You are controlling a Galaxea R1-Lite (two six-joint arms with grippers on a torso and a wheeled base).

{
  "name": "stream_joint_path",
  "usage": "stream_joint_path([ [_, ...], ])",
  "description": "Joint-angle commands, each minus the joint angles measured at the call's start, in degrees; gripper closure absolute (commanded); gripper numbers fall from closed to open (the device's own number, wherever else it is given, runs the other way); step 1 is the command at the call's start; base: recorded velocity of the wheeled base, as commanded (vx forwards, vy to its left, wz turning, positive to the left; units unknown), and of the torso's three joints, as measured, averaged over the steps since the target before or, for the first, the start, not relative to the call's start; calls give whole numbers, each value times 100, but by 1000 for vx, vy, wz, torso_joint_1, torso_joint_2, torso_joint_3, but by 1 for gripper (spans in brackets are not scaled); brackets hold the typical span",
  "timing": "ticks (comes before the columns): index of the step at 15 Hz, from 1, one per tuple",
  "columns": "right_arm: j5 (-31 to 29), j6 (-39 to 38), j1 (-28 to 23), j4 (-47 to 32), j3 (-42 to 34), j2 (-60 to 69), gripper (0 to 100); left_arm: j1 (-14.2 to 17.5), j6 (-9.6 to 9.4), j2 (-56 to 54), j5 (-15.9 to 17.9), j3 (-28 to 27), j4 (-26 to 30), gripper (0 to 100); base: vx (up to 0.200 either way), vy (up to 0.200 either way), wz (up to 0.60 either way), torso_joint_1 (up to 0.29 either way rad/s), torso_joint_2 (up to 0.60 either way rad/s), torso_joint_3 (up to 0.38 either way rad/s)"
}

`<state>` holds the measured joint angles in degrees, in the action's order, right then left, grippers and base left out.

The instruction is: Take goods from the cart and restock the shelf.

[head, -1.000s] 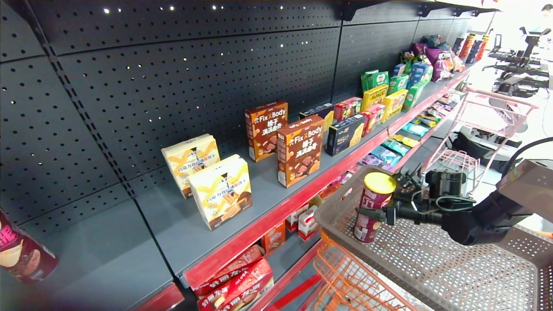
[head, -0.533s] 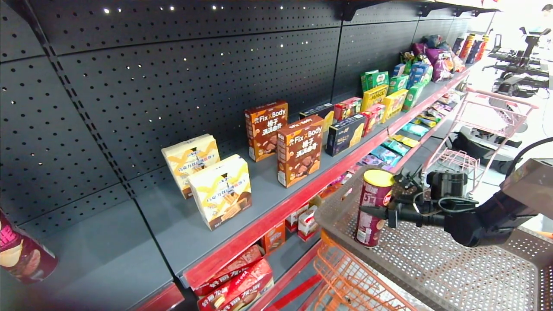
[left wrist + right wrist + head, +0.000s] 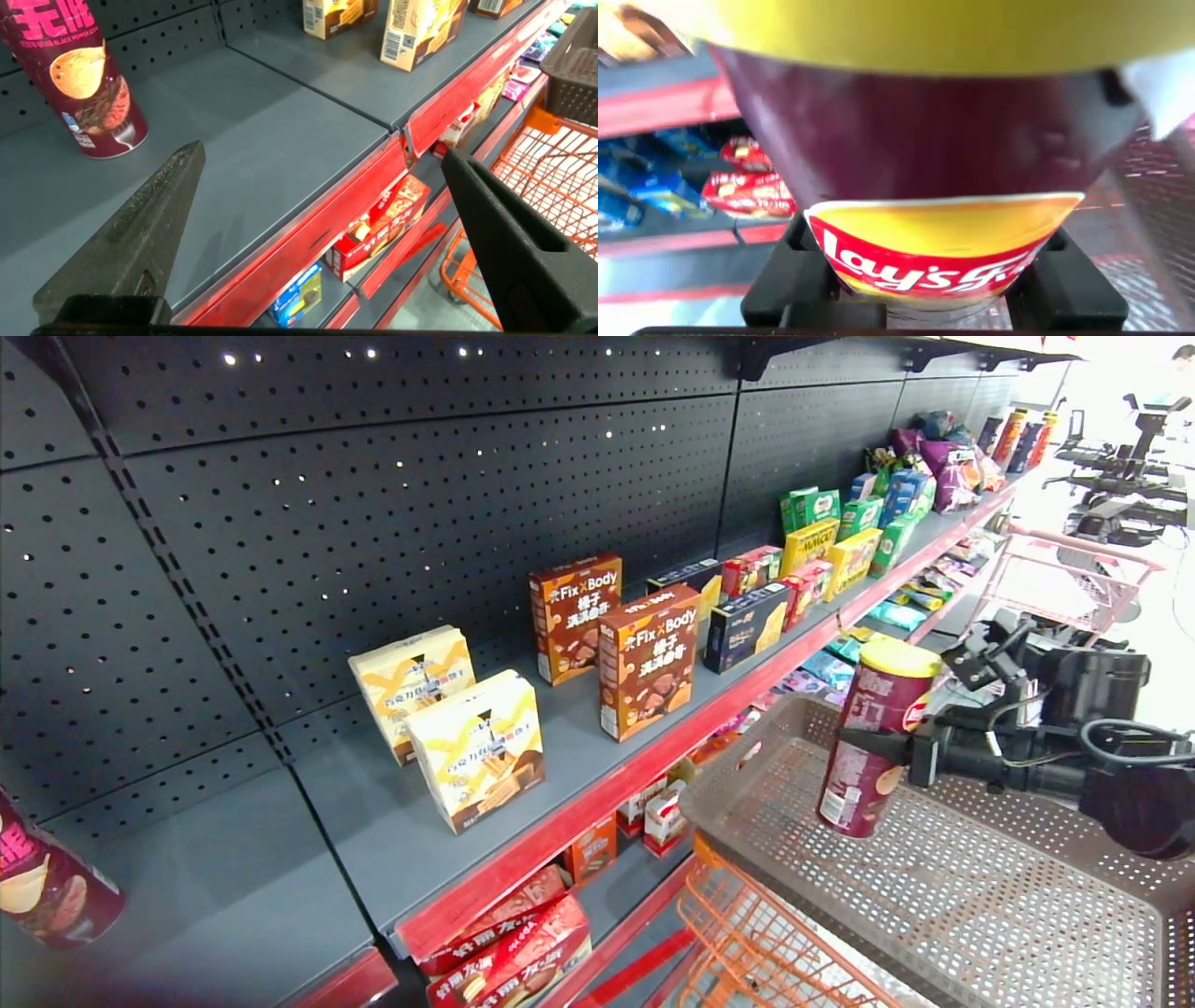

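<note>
The right gripper (image 3: 882,747) is pinching a maroon chip can (image 3: 861,793) round its middle. The can leans slightly and looks lifted off the cart basket (image 3: 934,915), near the basket's shelf-side edge. From here I'd keep the squeeze firm, straighten the can, and carry it over the red front lip (image 3: 597,803) without clipping it. The bare left end of the shelf (image 3: 308,859), beside the other can (image 3: 47,887), looks the likeliest spot. The left gripper (image 3: 322,163) hangs spread wide over that stretch and may crowd the landing.

We see white glare blowing out the head view's upper right, the pegboard (image 3: 373,523) dark, soft shadows beside boxes (image 3: 476,747), edges bowed.
</note>
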<state>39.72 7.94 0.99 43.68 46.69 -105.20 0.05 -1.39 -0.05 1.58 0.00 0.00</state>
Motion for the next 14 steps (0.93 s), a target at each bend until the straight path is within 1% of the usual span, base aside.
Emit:
stream_joint_path([
  [1, -482, -152, 16, -105, -1162, 2057, 100, 4, 7, 5, 0, 0, 0, 0, 0, 0, 0, 0, 0, 0],
  [2, -1230, -143, 121, -342, -1584, 2804, 100, 4, -2, 5, 0, -9, 0, 0, 0, 0, 0, 0, 0, 0],
  [3, -1915, -143, 297, -633, -1769, 3305, 100, 4, 7, 5, 0, -9, 0, 0, 0, 0, 0, 0, 0, 0],
  [4, -2152, -143, 376, -738, -1821, 3480, 100, 4, -2, 5, 0, 0, 0, 0, 0, 0, 0, 0, 0, 0],
  [5, -2688, -143, 490, -1002, -1856, 3902, 100, 4, -2, 5, 0, -9, 0, 0, 0, 0, 0, 0, 0, 0],
  [7, -3295, -99, 516, -1037, -1865, 4140, 100, 4, -2, 5, 0, -9, 0, 0, 0, 0, 0, 0, 0, 0],
  [8, -3497, -82, 516, -1046, -1892, 4236, 100, 4, 7, 5, 0, -9, 0, 0, 0, 0, 0, 0, 0, 0],
  [10, -3488, -55, 596, -984, -1962, 4280, 100, 4, 7, 5, 0, 0, 0, 0, 0, 0, 0, 0, 0, 0],
  [14, -3515, -64, 850, -984, -1980, 4307, 100, 4, 7, 5, 0, 0, 0, 0, 0, 0, 600, -4, 1, 5],
])
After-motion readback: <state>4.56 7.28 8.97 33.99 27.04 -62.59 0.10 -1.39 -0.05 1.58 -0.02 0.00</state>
